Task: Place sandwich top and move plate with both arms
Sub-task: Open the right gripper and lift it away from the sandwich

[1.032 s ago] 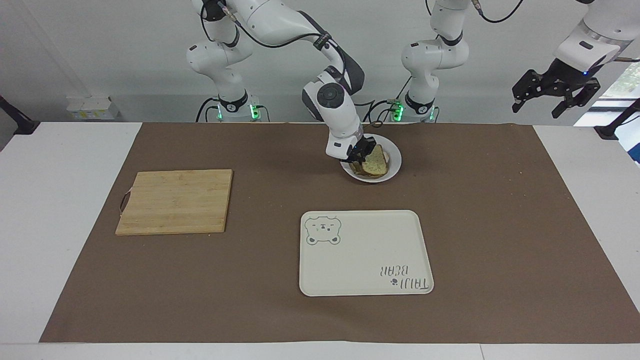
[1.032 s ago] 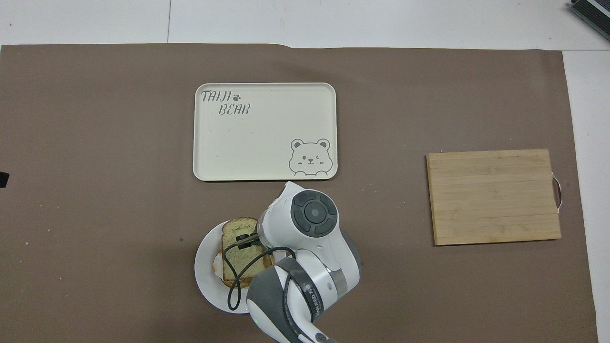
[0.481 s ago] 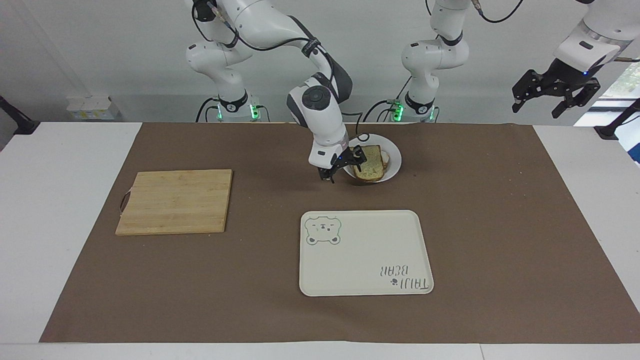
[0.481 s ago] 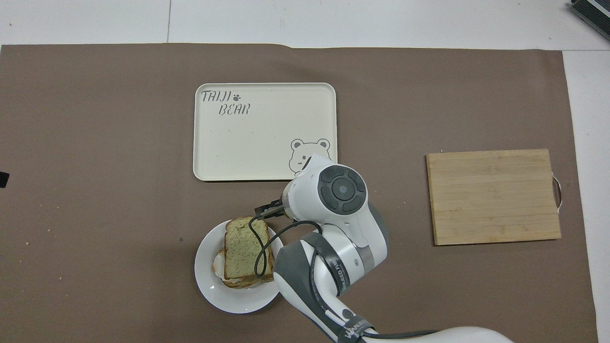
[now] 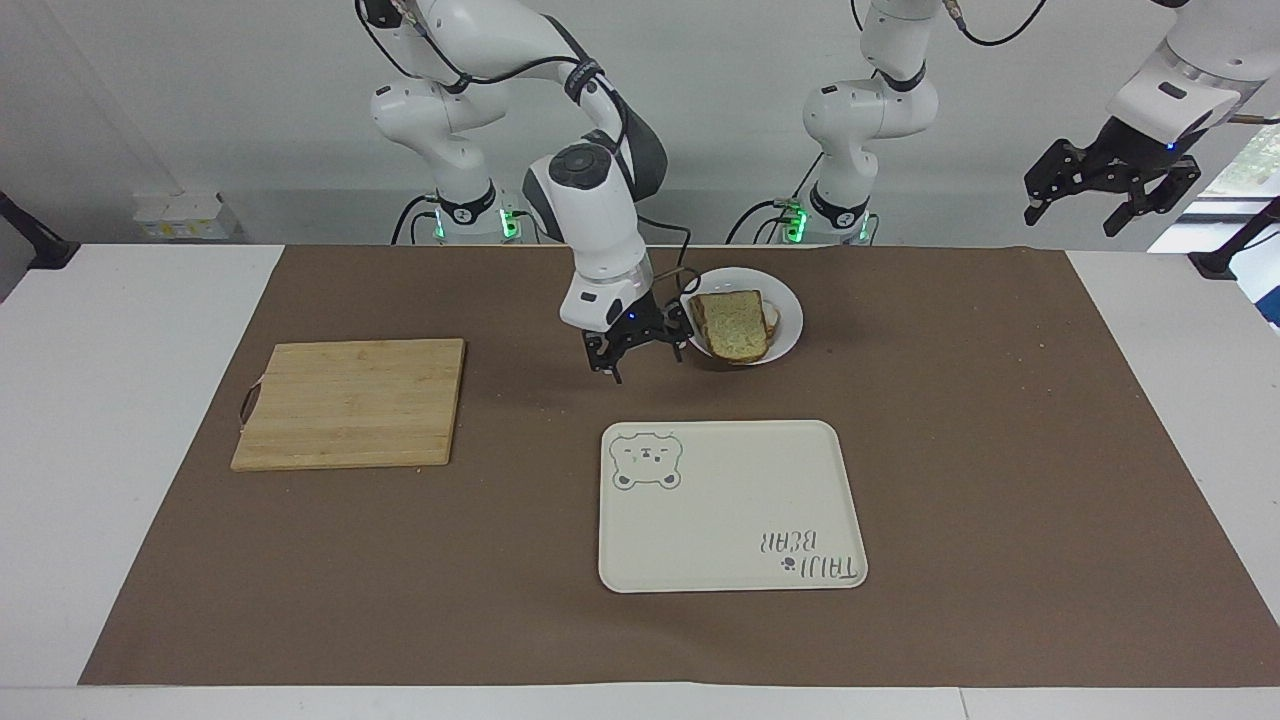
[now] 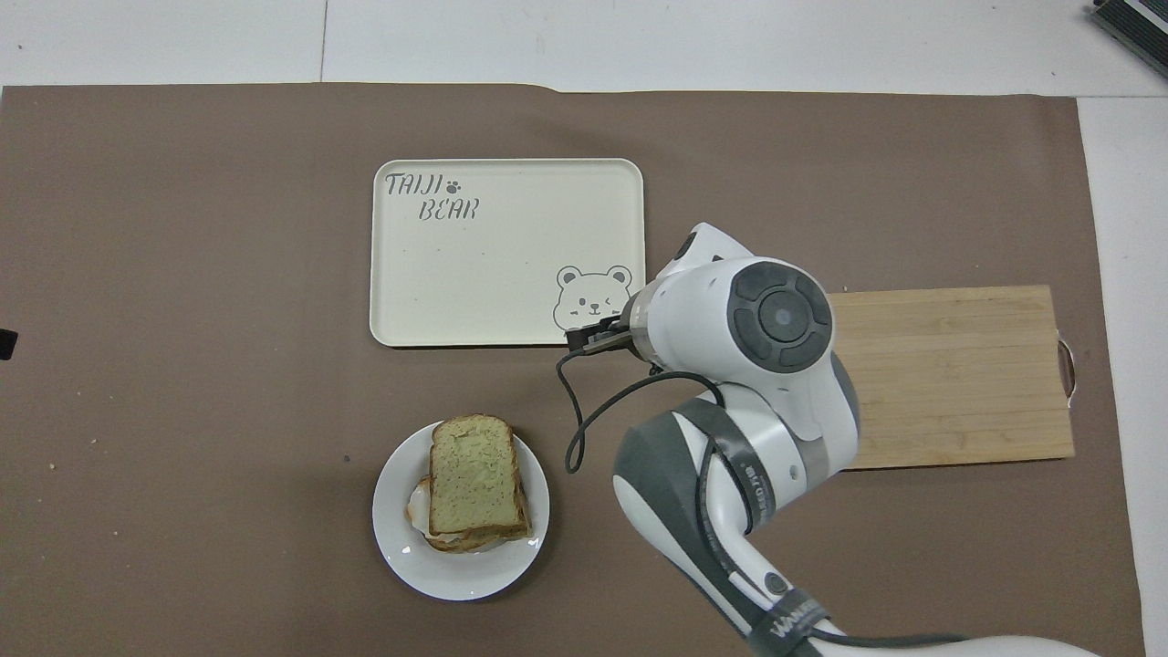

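Observation:
The sandwich top [image 5: 732, 325], a pale speckled slice with a brown crust, lies flat on the stack of bread on the small white plate [image 5: 790, 312]. The plate sits on the brown mat close to the robots. From overhead, the sandwich top [image 6: 479, 484] covers most of the stack on the plate [image 6: 397, 547]. My right gripper [image 5: 645, 362] hangs open and empty well above the mat beside the plate, toward the right arm's end. Overhead, only part of the right gripper [image 6: 593, 336] shows from under its wrist. My left gripper [image 5: 1085, 205] waits open, raised high off the left arm's end of the table.
A cream tray [image 5: 730, 505] with a bear drawing lies farther from the robots than the plate; overhead the tray [image 6: 506, 251] shows bare. A wooden cutting board [image 5: 350, 400] sits toward the right arm's end; the right arm covers part of the board [image 6: 949, 374] overhead.
My right gripper let go of the sandwich top, opened, and swung away from the plate toward the cutting board. The slice stays on the stack. The left arm has not moved.

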### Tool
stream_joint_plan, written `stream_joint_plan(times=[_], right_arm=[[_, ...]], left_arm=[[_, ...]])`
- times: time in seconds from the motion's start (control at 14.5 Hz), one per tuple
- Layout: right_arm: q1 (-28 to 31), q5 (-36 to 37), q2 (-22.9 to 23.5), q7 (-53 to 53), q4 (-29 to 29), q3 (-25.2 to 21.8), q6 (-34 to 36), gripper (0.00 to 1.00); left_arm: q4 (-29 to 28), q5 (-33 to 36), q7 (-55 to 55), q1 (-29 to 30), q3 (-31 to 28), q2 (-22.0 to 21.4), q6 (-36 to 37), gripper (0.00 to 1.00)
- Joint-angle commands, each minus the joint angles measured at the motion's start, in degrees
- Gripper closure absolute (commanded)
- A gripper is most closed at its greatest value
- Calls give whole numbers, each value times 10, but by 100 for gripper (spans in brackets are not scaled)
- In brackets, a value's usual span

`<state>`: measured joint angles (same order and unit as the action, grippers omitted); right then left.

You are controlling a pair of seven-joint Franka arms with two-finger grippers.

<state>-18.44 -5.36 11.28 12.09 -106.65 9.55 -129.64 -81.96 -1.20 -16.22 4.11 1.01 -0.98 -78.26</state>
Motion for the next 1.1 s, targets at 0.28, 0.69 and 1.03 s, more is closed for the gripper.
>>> stream_joint_plan(times=[0.28, 0.69, 1.03], right_arm=[[119, 13, -13, -21, 30, 6, 68, 0], [148, 94, -70, -26, 42, 5, 98, 0], [175, 93, -123, -26, 53, 2, 162, 0]], left_arm=[[4, 3, -6, 10, 7, -3, 10, 0], [4, 3, -6, 10, 7, -4, 10, 0], [4, 3, -6, 10, 7, -3, 10, 0]])
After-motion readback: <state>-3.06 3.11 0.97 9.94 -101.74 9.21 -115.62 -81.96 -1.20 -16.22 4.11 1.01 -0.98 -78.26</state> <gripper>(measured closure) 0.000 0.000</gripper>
